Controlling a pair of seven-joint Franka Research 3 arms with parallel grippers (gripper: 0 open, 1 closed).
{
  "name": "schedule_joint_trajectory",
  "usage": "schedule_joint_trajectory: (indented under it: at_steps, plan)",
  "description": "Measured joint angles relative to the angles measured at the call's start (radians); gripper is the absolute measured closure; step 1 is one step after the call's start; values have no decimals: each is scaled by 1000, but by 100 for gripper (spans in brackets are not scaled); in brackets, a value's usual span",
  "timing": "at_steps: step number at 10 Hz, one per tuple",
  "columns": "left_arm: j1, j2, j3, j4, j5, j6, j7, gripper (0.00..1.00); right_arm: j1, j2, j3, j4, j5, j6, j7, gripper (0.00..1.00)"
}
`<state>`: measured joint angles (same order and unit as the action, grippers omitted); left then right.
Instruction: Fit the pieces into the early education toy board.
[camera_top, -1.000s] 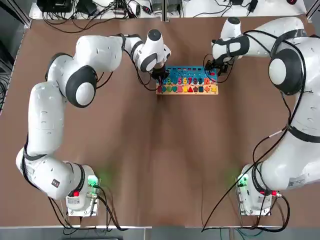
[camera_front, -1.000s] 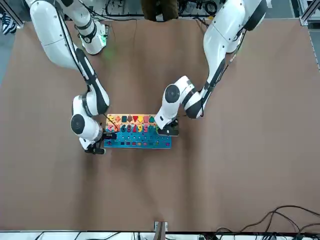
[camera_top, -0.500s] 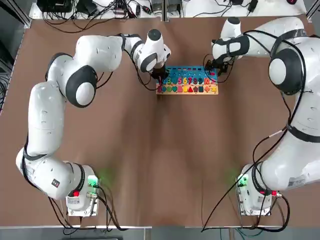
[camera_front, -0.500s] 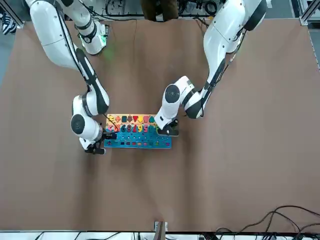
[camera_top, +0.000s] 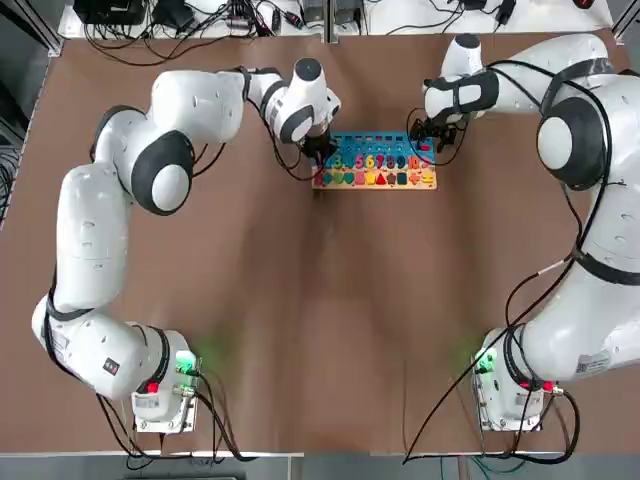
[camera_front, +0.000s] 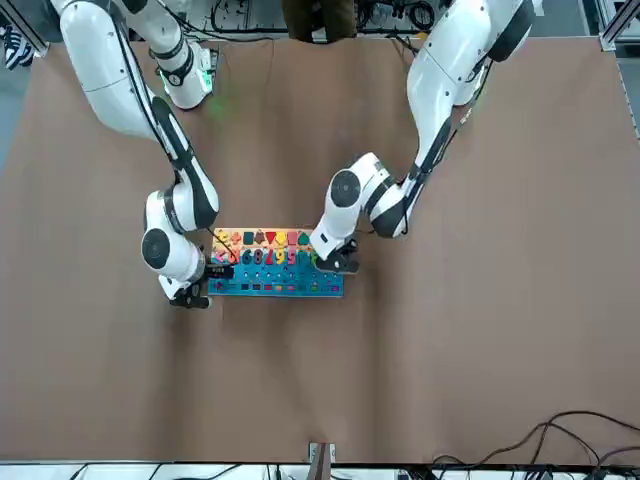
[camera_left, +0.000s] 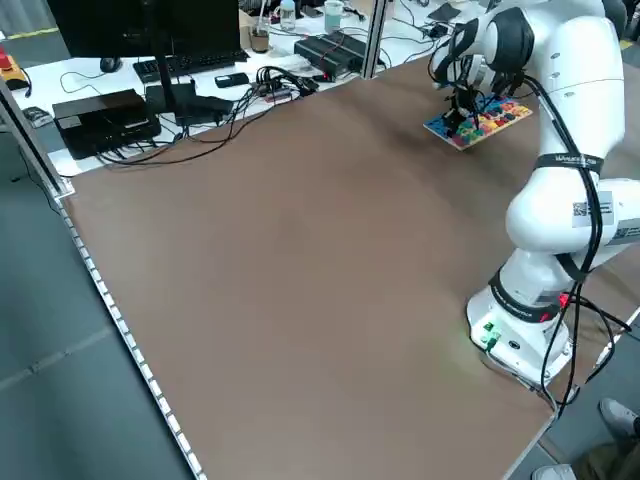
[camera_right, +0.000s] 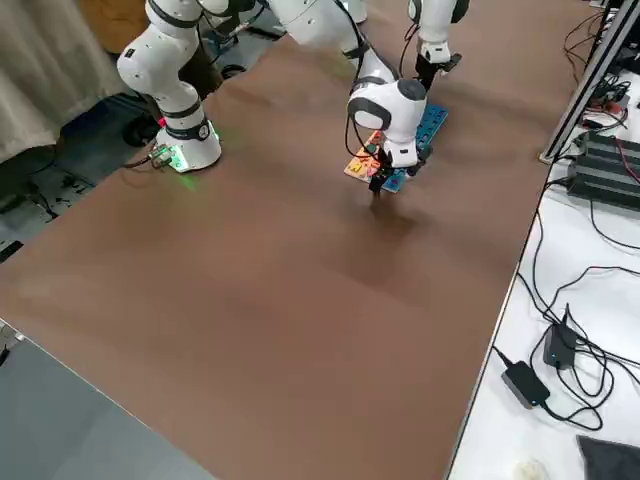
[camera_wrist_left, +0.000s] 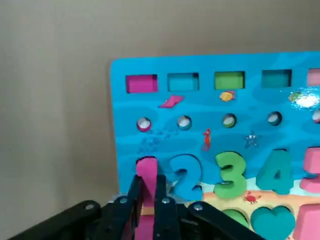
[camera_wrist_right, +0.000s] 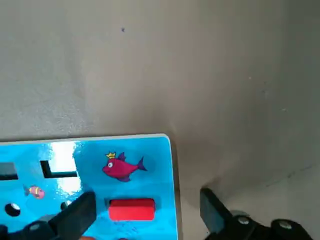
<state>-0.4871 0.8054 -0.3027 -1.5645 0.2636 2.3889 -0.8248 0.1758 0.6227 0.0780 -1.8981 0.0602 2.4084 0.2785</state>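
The toy board (camera_top: 375, 160) lies at the far middle of the table, blue part away from the arms' bases. My left gripper (camera_top: 320, 155) is at its left end. In the left wrist view this gripper (camera_wrist_left: 146, 200) is shut on a pink piece (camera_wrist_left: 146, 172), which stands in the numeral row beside the blue 2. My right gripper (camera_top: 428, 147) hovers at the board's right end. The right wrist view shows it (camera_wrist_right: 145, 212) open, its fingers (camera_wrist_right: 80, 212) straddling a red piece (camera_wrist_right: 131, 209) that sits in the blue part. The orange "10" (camera_top: 413, 161) lies in the numeral row.
Brown table surface (camera_top: 330, 300) stretches wide around the board (camera_front: 275, 272). Cables and electronics (camera_left: 180, 100) line the far edge beyond the table. Both arm bases (camera_top: 160, 385) stand at the near edge.
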Motion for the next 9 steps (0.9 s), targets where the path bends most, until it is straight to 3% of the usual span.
schedule_joint_trajectory:
  at_steps: [9]
  plan:
    - [-11,0,1,4,0,-12,1,87,0,-74,0,24,0,-94,0,1]
